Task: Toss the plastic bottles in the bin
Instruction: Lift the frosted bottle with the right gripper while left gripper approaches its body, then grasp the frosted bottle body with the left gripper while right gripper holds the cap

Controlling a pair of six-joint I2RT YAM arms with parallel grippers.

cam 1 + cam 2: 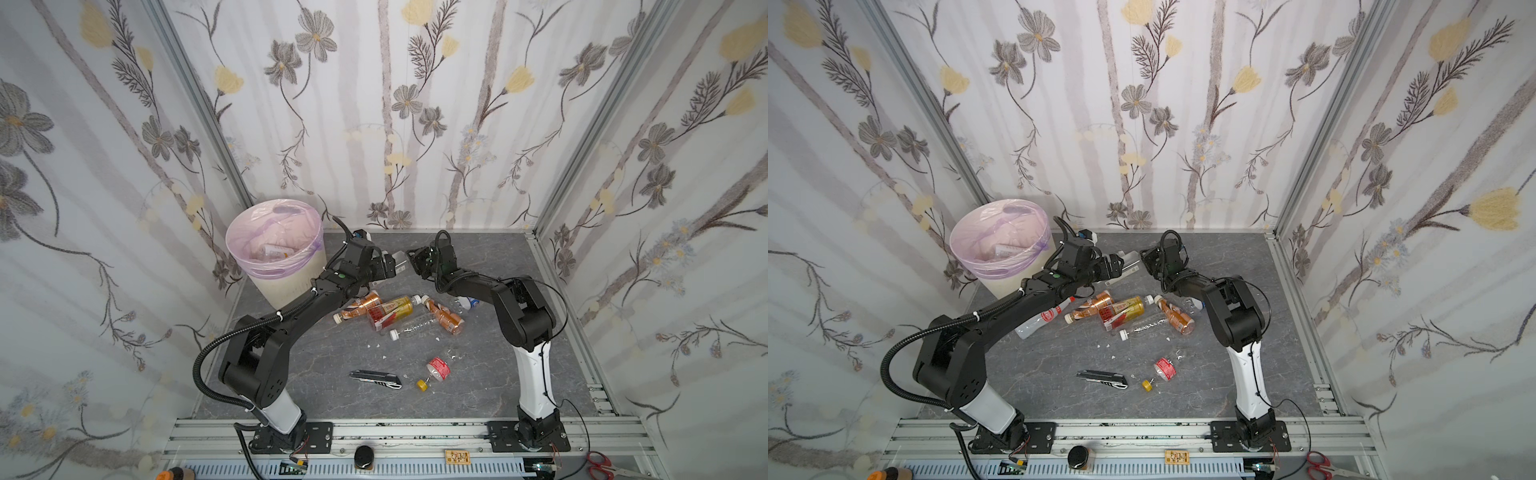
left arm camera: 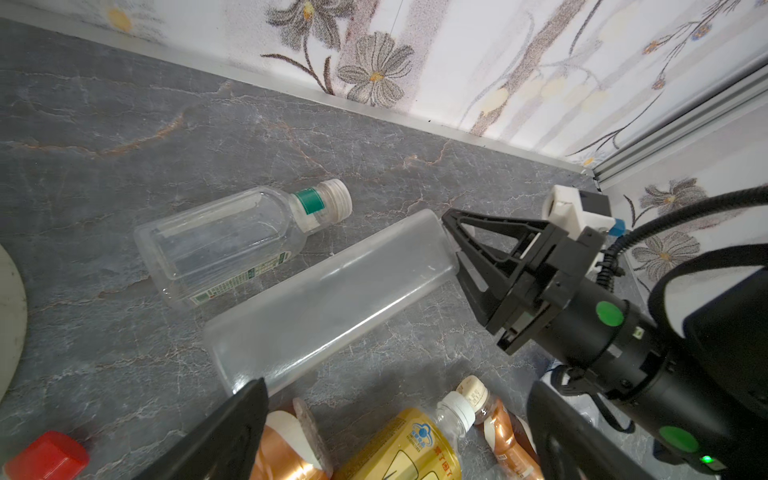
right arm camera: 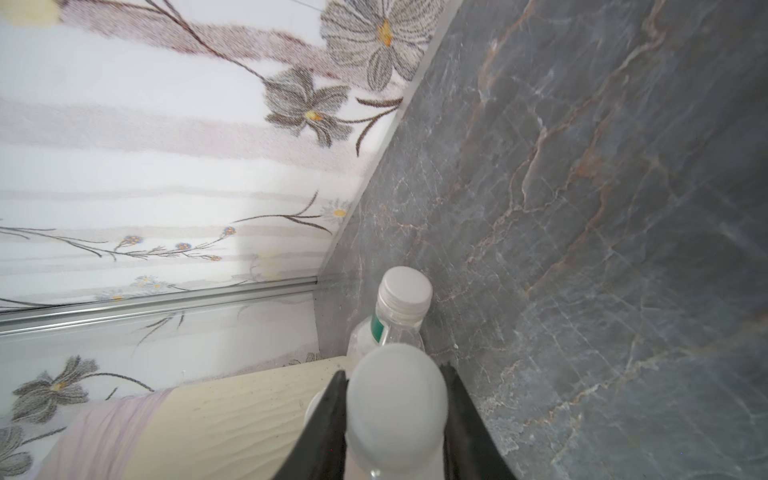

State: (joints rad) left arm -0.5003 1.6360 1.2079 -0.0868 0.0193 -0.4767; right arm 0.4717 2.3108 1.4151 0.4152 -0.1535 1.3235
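My right gripper [image 1: 409, 261] [image 3: 395, 374] is shut on one end of a long frosted clear bottle [image 2: 332, 299] [image 3: 397, 399], held above the table right of the bin [image 1: 286, 286] [image 1: 1000, 286]. My left gripper [image 1: 390, 266] [image 2: 395, 436] is open and faces it; the bottle's free end lies just past one left fingertip [image 2: 232, 424], not between the jaws. A clear bottle with a green band and white cap [image 2: 232, 245] [image 3: 399, 307] lies on the table below. More bottles lie in a pile [image 1: 390, 311], and a red-labelled one [image 1: 436, 370] lies apart. Bottles also lie inside the bin [image 1: 274, 251].
A grey-black utility knife [image 1: 376, 379] lies near the front of the table. A red-capped clear bottle [image 1: 1042, 318] lies under my left arm. Flowered walls close in the back and both sides. Scissors [image 1: 600, 463] lie off the table at the front right.
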